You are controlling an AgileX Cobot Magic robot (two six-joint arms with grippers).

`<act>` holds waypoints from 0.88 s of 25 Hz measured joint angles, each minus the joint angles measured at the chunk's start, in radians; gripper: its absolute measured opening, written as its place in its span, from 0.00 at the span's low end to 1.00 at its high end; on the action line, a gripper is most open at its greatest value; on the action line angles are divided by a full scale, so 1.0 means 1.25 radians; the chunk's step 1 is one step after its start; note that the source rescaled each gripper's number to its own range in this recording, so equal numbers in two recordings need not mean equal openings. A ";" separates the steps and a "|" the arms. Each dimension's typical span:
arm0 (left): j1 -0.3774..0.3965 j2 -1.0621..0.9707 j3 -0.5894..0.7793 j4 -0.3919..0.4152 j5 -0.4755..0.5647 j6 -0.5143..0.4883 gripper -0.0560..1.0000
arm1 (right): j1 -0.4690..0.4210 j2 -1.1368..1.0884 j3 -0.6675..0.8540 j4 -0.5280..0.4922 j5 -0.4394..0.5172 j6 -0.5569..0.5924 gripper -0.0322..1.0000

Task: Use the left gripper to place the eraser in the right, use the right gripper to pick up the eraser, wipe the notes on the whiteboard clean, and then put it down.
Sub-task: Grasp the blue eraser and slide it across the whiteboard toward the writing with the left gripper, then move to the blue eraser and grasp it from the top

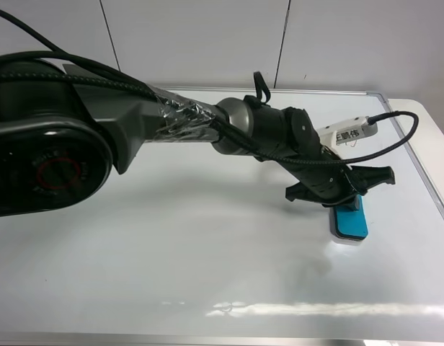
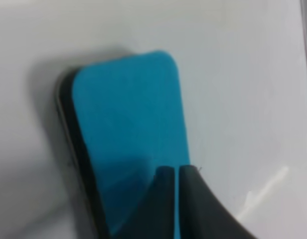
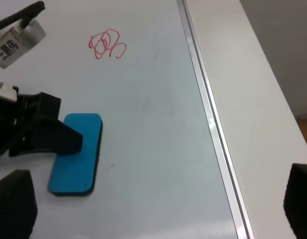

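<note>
The teal-blue eraser point(image 1: 351, 223) lies flat on the whiteboard point(image 1: 171, 238) near its right edge. The left gripper point(image 1: 352, 193) on the bulky grey arm reaches across from the left and hangs over the eraser's far end. In the left wrist view its black fingers point(image 2: 166, 204) stand almost together over the eraser point(image 2: 128, 124); I cannot tell if they touch it. The right wrist view shows the eraser point(image 3: 76, 154), the left gripper's finger point(image 3: 56, 139) over one end, and the red notes point(image 3: 106, 45) beyond. The right gripper point(image 3: 158, 199) is open wide, above the board. The notes are hidden in the exterior view.
The board's silver frame point(image 3: 213, 134) runs along the right, with a strip of white table point(image 3: 263, 99) beyond it. A white label tag point(image 1: 349, 133) and a black cable loop point(image 1: 406, 137) hang off the left arm above the eraser.
</note>
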 joint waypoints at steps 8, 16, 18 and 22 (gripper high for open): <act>0.048 -0.277 0.121 0.206 -0.041 0.000 0.05 | 0.000 0.000 0.000 0.000 0.000 0.000 1.00; 0.238 -0.569 0.491 0.480 -0.048 0.001 0.05 | 0.000 0.000 0.000 0.000 0.000 0.000 1.00; 0.281 -0.658 0.576 0.531 -0.053 0.001 0.05 | 0.000 0.000 0.000 0.000 0.000 0.000 1.00; 0.380 -0.867 0.721 0.623 -0.064 0.001 0.06 | 0.000 0.000 0.000 0.000 0.000 0.000 1.00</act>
